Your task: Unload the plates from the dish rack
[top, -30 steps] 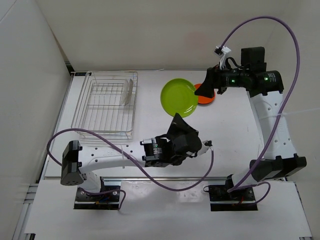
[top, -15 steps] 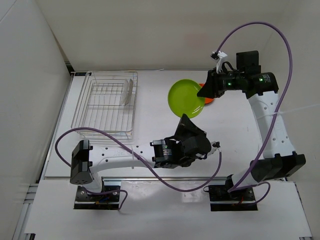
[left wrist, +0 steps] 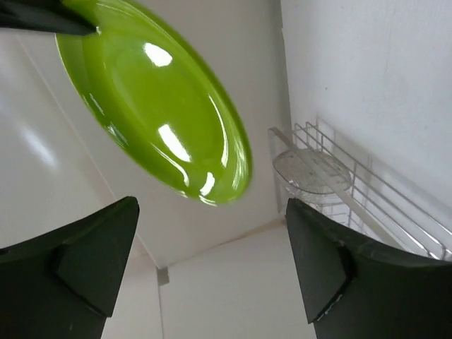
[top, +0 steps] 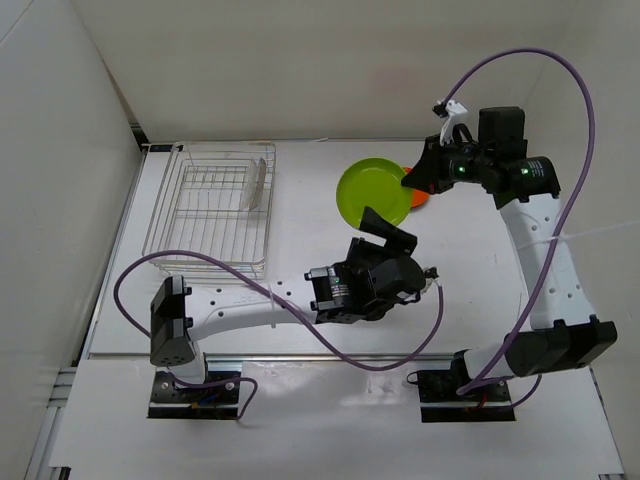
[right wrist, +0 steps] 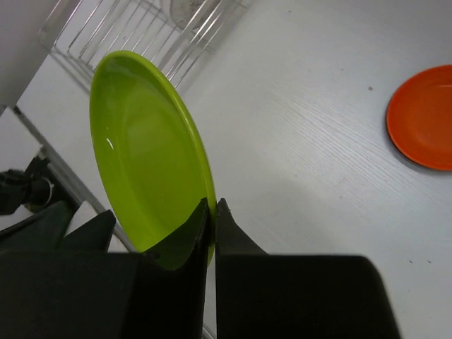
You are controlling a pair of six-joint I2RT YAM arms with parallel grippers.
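The lime green plate (top: 373, 192) hangs tilted on edge above the table, and my right gripper (top: 407, 182) is shut on its right rim. In the right wrist view both fingers pinch the green plate (right wrist: 141, 155) at the gripper (right wrist: 213, 205). My left gripper (top: 390, 235) stands open just below the plate, apart from it. Its fingers spread wide under the green plate (left wrist: 155, 99), with nothing between them at the gripper (left wrist: 212, 268). An orange plate (top: 420, 197) lies flat on the table behind the right gripper. A clear plate (top: 259, 182) stands upright in the dish rack (top: 205, 262).
The wire dish rack sits at the back left, near the left wall. The orange plate (right wrist: 424, 116) lies on the white table to the right. Purple cables loop over both arms. The table's near edge runs just in front of the left arm.
My left gripper has opened and let go of the green plate. My right gripper has closed on the plate's rim. The plate shifted right from a second ago.
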